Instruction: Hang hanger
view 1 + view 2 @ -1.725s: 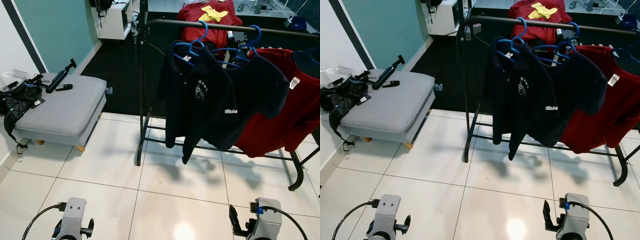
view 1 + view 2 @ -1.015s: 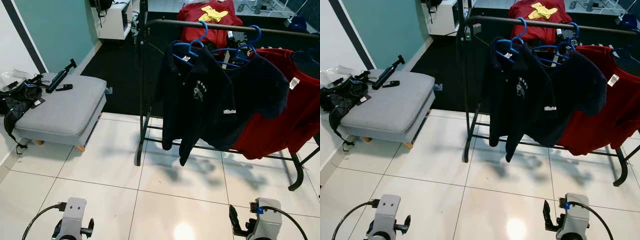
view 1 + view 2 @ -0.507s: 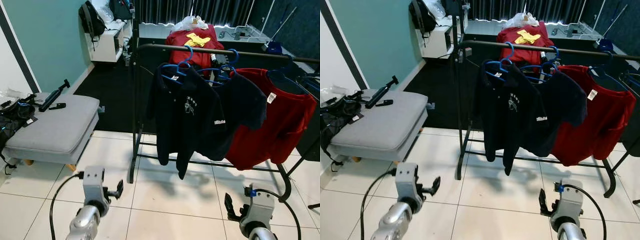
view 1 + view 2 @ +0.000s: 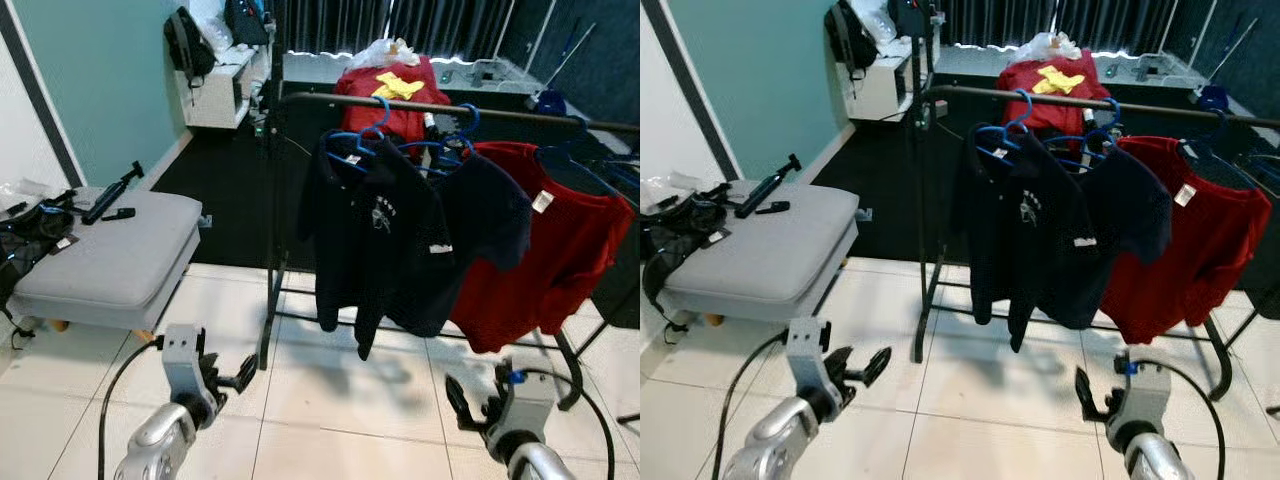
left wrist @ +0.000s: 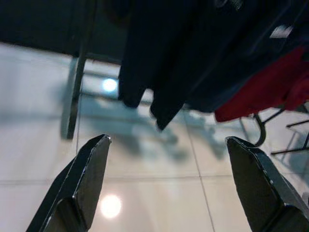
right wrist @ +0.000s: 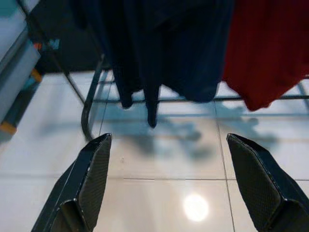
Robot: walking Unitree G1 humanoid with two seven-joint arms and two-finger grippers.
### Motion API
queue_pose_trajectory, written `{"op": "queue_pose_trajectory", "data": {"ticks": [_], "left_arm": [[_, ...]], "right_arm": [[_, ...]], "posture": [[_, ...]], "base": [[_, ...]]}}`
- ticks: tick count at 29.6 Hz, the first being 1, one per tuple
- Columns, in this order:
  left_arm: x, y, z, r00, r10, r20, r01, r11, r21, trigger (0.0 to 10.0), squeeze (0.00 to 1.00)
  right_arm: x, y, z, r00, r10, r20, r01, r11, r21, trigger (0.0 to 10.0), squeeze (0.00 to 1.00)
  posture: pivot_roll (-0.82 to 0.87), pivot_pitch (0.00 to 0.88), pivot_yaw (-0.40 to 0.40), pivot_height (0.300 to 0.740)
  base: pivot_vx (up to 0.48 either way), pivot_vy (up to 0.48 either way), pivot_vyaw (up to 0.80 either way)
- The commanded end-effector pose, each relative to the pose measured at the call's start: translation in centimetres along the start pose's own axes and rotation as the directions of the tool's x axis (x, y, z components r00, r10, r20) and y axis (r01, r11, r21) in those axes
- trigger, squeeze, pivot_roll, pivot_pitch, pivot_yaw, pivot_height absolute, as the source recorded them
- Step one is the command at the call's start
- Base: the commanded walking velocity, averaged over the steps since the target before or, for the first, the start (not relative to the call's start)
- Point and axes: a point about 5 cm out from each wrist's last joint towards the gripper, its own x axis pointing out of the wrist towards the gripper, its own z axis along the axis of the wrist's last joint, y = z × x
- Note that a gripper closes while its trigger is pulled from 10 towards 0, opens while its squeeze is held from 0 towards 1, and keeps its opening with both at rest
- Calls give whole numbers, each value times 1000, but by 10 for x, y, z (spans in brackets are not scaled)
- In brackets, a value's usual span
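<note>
Blue hanger [image 4: 372,122] with a dark shirt [image 4: 375,230] hung on the rail [image 4: 450,108], well above and ahead of both end effectors. Left end effector [image 5: 164,186] and right end effector [image 6: 166,181] were spread wide, empty, low over the floor [image 4: 970,400]. A red shirt [image 4: 545,250] hung beside it; probably a grey ottoman [image 4: 105,255] off left.

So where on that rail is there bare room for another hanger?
The rail is bare at its left end, between the upright post and the first blue hanger. Rightwards it is crowded: navy shirts and the red shirt overlap.
</note>
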Motion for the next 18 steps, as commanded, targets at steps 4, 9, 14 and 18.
{"op": "queue_pose_trajectory", "data": {"ticks": [4,9,14,18], "left_arm": [[4,2,4,1000,28,-2,-27,997,75,10000,0],[3,7,8,997,71,-10,-69,991,112,10000,0],[2,14,11,995,97,-5,-96,990,103,10000,0],[-3,25,9,986,167,-8,-165,978,129,10000,0]], "right_arm": [[11,-2,15,999,-25,28,26,999,-34,10000,0],[22,9,32,997,10,81,-4,997,-77,10000,0],[26,16,44,992,53,112,-39,992,-124,10000,0],[28,24,54,982,130,135,-107,981,-164,10000,0]], "posture": [[28,0,-29,740],[28,0,-29,740],[33,0,-33,740],[34,0,-39,740]], "base": [[0,0,-783],[0,0,-753],[0,0,0],[131,0,0]]}}
